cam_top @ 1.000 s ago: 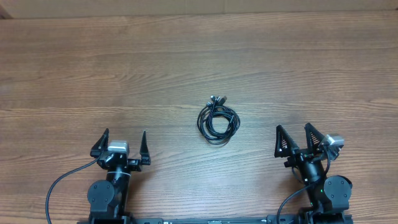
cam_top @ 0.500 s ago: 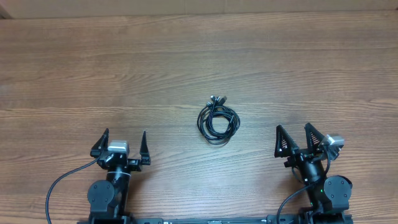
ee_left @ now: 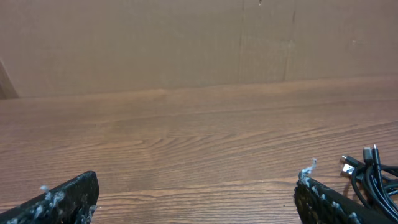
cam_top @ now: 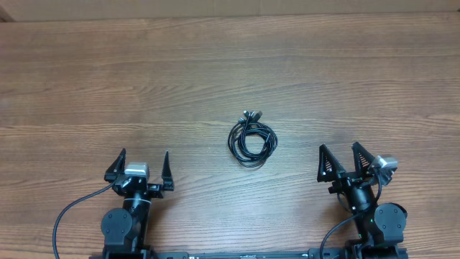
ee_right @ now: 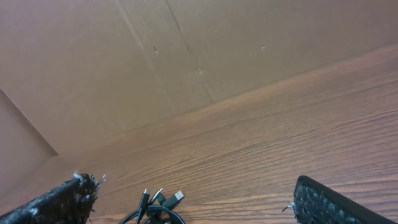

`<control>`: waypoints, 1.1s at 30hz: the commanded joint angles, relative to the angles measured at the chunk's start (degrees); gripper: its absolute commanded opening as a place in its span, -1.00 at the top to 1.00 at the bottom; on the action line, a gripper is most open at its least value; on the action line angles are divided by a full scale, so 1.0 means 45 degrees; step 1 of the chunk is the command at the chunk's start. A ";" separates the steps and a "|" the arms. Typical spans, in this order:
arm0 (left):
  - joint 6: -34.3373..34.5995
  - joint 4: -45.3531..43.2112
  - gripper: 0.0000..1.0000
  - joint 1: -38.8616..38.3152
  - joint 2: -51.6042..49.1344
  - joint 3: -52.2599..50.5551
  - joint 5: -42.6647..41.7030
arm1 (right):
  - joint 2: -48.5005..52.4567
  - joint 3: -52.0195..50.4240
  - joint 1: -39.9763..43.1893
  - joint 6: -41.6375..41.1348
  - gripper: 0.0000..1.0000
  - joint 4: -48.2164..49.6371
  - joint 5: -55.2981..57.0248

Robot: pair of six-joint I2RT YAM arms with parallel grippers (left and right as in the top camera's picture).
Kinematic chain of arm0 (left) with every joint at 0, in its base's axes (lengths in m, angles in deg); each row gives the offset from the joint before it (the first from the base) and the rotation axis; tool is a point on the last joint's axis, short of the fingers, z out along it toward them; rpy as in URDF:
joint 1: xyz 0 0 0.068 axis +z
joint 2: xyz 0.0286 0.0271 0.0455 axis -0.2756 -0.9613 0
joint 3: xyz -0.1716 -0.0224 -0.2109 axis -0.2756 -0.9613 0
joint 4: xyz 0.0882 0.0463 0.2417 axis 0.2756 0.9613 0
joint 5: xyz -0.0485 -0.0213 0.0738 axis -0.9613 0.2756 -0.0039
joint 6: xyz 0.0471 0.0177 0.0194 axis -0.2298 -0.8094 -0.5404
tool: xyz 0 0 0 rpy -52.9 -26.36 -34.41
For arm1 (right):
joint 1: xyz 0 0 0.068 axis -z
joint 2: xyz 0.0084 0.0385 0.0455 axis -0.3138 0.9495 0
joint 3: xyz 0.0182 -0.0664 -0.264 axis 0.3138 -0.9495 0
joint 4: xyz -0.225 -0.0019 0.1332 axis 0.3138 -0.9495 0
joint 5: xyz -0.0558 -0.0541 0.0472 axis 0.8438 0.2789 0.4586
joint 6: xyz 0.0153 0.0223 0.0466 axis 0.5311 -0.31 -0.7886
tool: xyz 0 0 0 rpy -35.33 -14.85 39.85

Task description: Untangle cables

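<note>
The cables (cam_top: 252,139) lie as a small coil of thin black cords on the wooden table, their plug tips bunched at the coil's far side. The coil's edge shows at the lower right of the left wrist view (ee_left: 372,176) and at the lower left of the right wrist view (ee_right: 158,206). My left gripper (cam_top: 139,165) is open and empty near the front edge, left of the coil. My right gripper (cam_top: 341,160) is open and empty near the front edge, right of the coil. Both are well apart from the cables.
The wooden table (cam_top: 108,79) ends at a brown cardboard wall (ee_left: 186,43) along its far edge. The arm bases and their thick black wires (cam_top: 68,212) sit at the front edge.
</note>
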 commanded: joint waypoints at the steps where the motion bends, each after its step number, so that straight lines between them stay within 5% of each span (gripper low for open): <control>1: -0.0243 0.0024 -0.99 -0.0083 0.0087 -0.0053 0.0087 | -0.0087 -0.0126 0.0034 0.0092 -1.00 0.0034 0.0165; 13: -0.0155 -0.0019 -0.99 -0.0083 0.0087 -0.0053 0.0039 | -0.0087 -0.0126 0.0034 0.0092 -1.00 0.0034 0.0165; 19: 0.3118 0.0024 -0.99 -0.0083 0.0083 -0.0044 -0.0024 | -0.0087 -0.0126 0.0034 0.0092 -1.00 0.0034 0.0165; 26: 0.3473 0.1481 -1.00 -0.0083 -0.0005 0.1122 -0.0005 | -0.0087 -0.0126 0.0034 0.0092 -1.00 0.0034 0.0165; 31: 0.3381 0.2327 -1.00 -0.0083 -0.1569 0.2603 -0.0092 | -0.0087 -0.0126 0.0034 0.0092 -1.00 0.0078 0.0204; 33: 0.2239 0.2501 -0.99 -0.0083 -0.4231 0.4012 -0.1316 | -0.0087 -0.0126 0.0034 0.0087 -1.00 0.0131 0.0194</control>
